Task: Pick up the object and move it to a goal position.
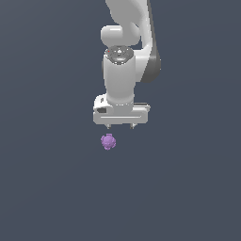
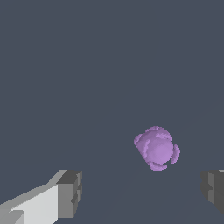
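The object is a small light-purple knobbly lump lying on the dark grey floor. My white gripper hangs above it, pointing down, with its short fingertips just above and slightly toward the exterior view's right of the lump. The jaws stand wide apart and hold nothing. In the wrist view the object lies beyond the gap between the two fingers, nearer the finger at the frame's edge. My gripper is open and does not touch the lump.
A plain dark grey floor fills both views. The white arm rises above the gripper toward the top of the exterior view.
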You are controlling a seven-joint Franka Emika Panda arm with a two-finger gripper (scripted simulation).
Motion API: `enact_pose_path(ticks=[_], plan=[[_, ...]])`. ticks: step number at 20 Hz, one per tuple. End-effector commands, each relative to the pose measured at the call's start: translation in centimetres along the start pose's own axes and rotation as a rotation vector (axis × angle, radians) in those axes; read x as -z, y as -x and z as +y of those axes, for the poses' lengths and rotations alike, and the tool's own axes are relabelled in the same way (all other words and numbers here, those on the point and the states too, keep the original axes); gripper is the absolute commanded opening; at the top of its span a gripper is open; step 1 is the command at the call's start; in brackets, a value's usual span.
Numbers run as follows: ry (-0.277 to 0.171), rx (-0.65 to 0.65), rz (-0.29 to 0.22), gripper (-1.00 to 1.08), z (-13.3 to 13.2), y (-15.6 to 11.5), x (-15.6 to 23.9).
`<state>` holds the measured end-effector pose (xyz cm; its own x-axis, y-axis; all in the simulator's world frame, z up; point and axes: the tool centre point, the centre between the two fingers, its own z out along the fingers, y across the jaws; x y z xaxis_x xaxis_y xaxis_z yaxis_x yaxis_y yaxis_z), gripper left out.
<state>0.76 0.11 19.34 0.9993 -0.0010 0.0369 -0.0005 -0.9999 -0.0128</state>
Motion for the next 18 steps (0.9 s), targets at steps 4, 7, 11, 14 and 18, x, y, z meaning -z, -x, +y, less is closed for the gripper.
enact_pose_path(ticks=[4,7,11,14,18], plan=[[-0.003,0.008,-0.003,1.00,-0.4,0.1,0.1],[-0.012,0.027,-0.011,1.00,-1.5,0.4,0.5],[-0.018,0.034,-0.016,1.00,-2.4,0.7,0.9],[-0.018,0.033,-0.015,1.00,-2.3,0.7,0.8],[-0.016,0.049,-0.015,1.00,-2.0,0.6,0.4]])
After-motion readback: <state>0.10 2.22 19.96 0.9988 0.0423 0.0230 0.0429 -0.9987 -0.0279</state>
